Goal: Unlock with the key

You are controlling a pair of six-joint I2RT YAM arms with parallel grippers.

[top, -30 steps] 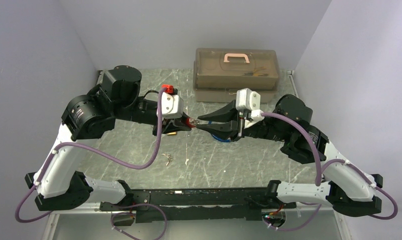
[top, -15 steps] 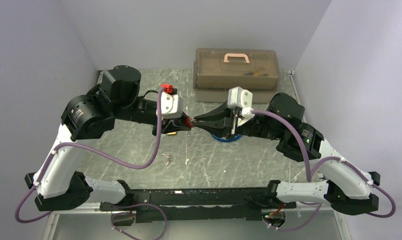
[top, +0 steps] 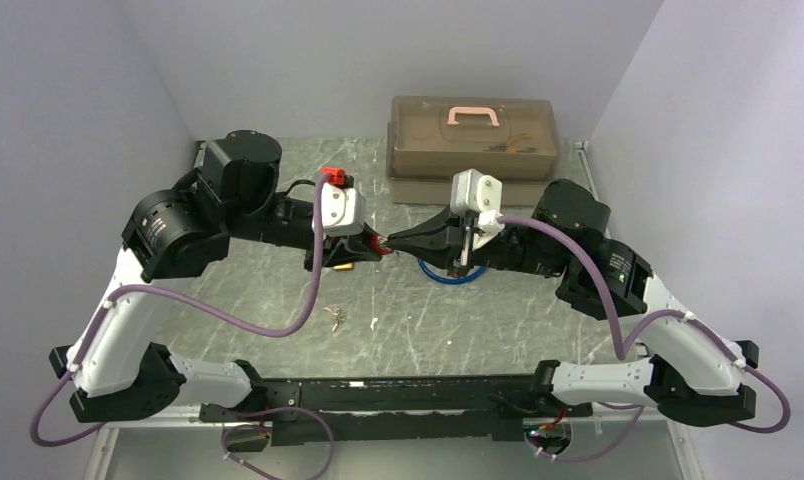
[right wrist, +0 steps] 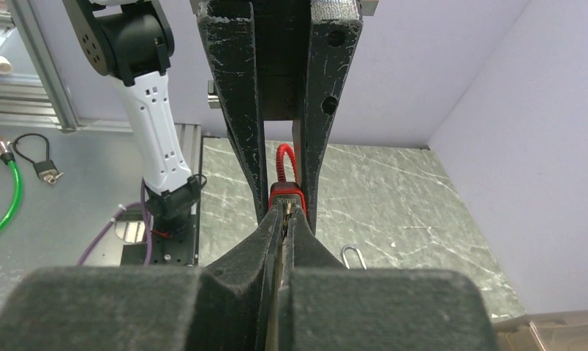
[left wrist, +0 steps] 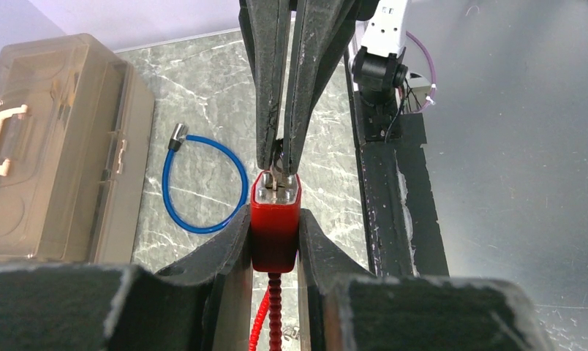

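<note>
A small red padlock [left wrist: 276, 234] with a red ribbed cable [left wrist: 273, 314] is clamped between the fingers of my left gripper [left wrist: 275, 218], held above the table's middle [top: 376, 243]. The lock's metal face points at my right gripper [left wrist: 279, 157], which meets it tip to tip. My right gripper [right wrist: 284, 212] is shut on the key [right wrist: 284, 208], a thin brass sliver between its pads that reaches the lock [right wrist: 285, 196]. In the top view the right gripper [top: 393, 242] touches the left gripper [top: 370, 247] at the lock. Most of the key is hidden.
A tan toolbox [top: 473, 140] with a pink handle stands at the back. A blue cable loop [top: 453, 272] lies under the right gripper. A small bunch of keys [top: 335, 318] lies on the marble table [top: 278, 290] in front. A brass padlock lies nearby.
My right gripper has stayed at the lock and its jaws have closed on the key. The left gripper has held still with the padlock.
</note>
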